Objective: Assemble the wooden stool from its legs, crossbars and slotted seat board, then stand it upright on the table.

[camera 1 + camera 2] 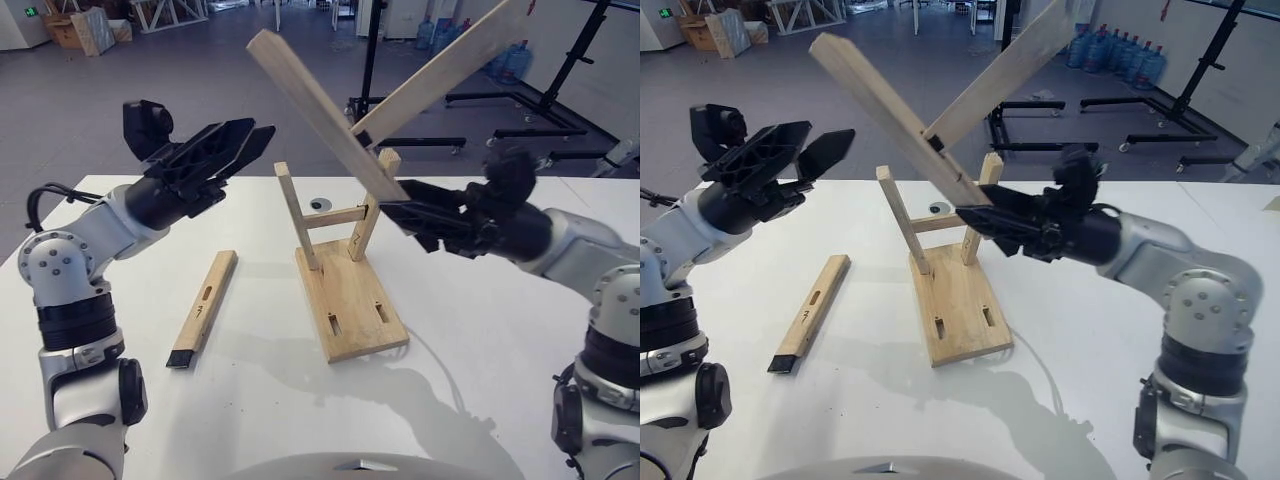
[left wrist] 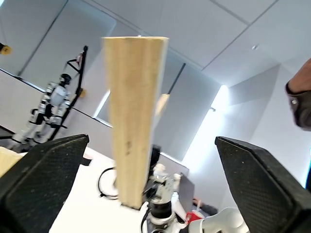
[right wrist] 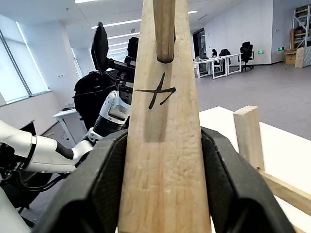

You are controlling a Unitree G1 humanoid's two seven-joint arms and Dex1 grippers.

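The slotted seat board (image 1: 352, 300) lies flat on the white table, with two legs (image 1: 297, 228) and a joining crossbar (image 1: 335, 216) standing on its far end. My right gripper (image 1: 397, 207) is shut on a third leg (image 1: 320, 115), held slanting up to the left, and a long crossbar (image 1: 445, 65) sticks out of its slot. In the right wrist view that leg (image 3: 165, 145) sits clamped between the fingers (image 3: 99, 189). My left gripper (image 1: 245, 152) hangs open beside the leg's upper end (image 2: 135, 121), not touching it. A fourth leg (image 1: 205, 308) lies loose on the table.
A round cable hole (image 1: 318, 204) is in the table behind the seat board. Black wheeled stands (image 1: 520, 100) and water bottles are on the floor beyond the table's far edge. Bare tabletop stretches in front of the seat board.
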